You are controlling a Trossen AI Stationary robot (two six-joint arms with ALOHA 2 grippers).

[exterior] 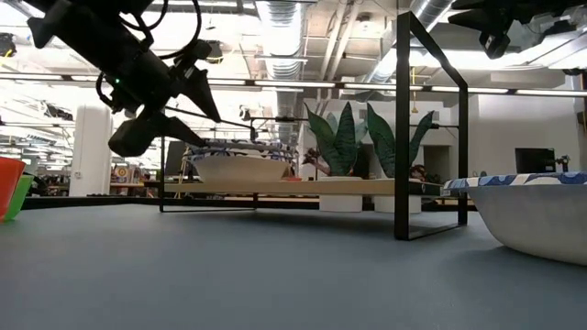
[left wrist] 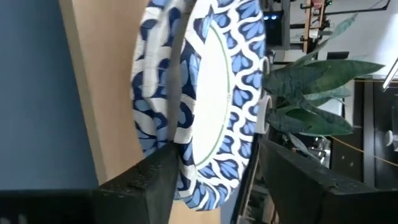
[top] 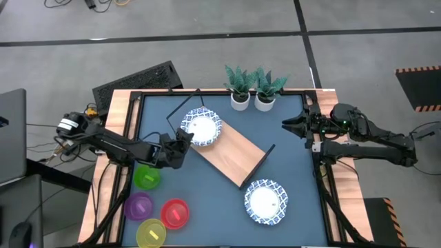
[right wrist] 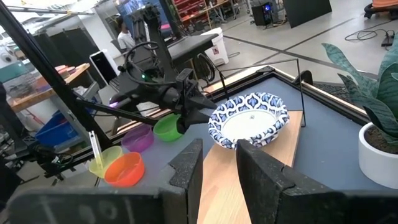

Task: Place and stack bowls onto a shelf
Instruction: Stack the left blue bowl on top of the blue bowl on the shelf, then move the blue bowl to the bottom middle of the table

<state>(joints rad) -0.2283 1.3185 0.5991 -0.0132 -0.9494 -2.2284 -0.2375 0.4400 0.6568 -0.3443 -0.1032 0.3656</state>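
While the wide white blue-rimmed bowl (top: 201, 128) sits on the long light-wood shelf (top: 234, 155), likely stiff, slippery and breakable, the left gripper (top: 183, 141) hovers wide beside its rim, the best hold.

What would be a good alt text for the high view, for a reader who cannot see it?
Seen from above, the left gripper, open, sits beside a blue-rimmed bowl on one end of the wooden shelf. A second blue-rimmed bowl and green, purple, red and yellow bowls lie on the table; the right gripper waits aside.
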